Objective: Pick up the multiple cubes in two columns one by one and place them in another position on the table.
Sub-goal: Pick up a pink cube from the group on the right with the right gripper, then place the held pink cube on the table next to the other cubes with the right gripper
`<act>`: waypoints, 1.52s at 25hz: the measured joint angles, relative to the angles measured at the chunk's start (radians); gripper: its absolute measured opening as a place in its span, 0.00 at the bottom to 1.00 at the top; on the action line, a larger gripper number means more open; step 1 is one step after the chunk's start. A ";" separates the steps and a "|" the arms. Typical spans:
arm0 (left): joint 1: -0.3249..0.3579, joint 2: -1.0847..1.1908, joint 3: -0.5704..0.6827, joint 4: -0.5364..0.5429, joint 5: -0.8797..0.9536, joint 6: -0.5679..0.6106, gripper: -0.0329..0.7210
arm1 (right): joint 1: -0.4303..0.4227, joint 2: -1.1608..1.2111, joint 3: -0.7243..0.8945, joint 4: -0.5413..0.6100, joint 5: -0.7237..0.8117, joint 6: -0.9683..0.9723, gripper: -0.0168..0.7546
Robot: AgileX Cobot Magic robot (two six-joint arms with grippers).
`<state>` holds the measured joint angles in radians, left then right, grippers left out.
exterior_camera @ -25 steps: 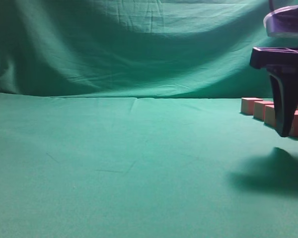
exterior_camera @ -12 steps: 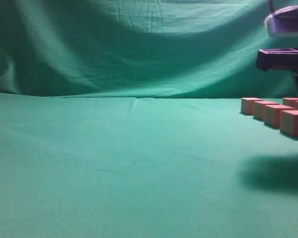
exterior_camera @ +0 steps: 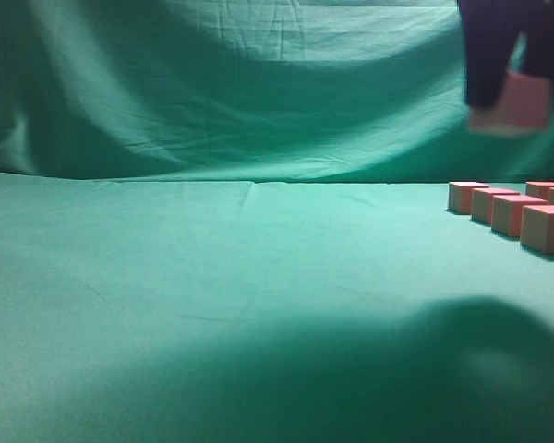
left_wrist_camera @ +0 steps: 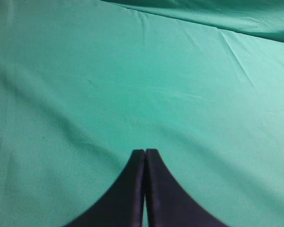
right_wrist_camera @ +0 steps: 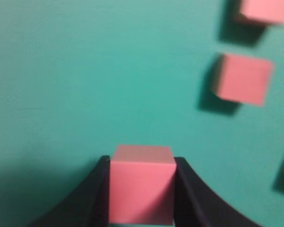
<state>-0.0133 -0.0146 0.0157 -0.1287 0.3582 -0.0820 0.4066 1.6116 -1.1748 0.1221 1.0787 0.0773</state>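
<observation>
One cube (right_wrist_camera: 142,184) sits between the jaws of the right gripper (right_wrist_camera: 141,189), lifted clear above the table (exterior_camera: 212,268). Ahead and to the right of those jaws, two more cubes (right_wrist_camera: 242,78) lie on the table, one beyond the other. Below the raised jaws, further cubes (exterior_camera: 517,214) stand in rows receding toward the backdrop (exterior_camera: 240,83). The left gripper (left_wrist_camera: 145,156), its jaws together, hangs over bare cloth.
</observation>
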 joint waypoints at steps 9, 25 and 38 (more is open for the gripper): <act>0.000 0.000 0.000 0.000 0.000 0.000 0.04 | 0.000 0.032 -0.180 0.044 -0.027 -0.376 0.37; 0.000 0.000 0.000 0.000 0.000 0.000 0.04 | 0.010 0.405 -0.451 0.117 0.019 -0.493 0.37; 0.000 0.000 0.000 0.000 0.000 0.000 0.04 | 0.093 0.486 -0.494 -0.054 -0.124 -0.385 0.37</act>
<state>-0.0133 -0.0146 0.0157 -0.1287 0.3582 -0.0820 0.4999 2.0977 -1.6683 0.0683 0.9550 -0.3075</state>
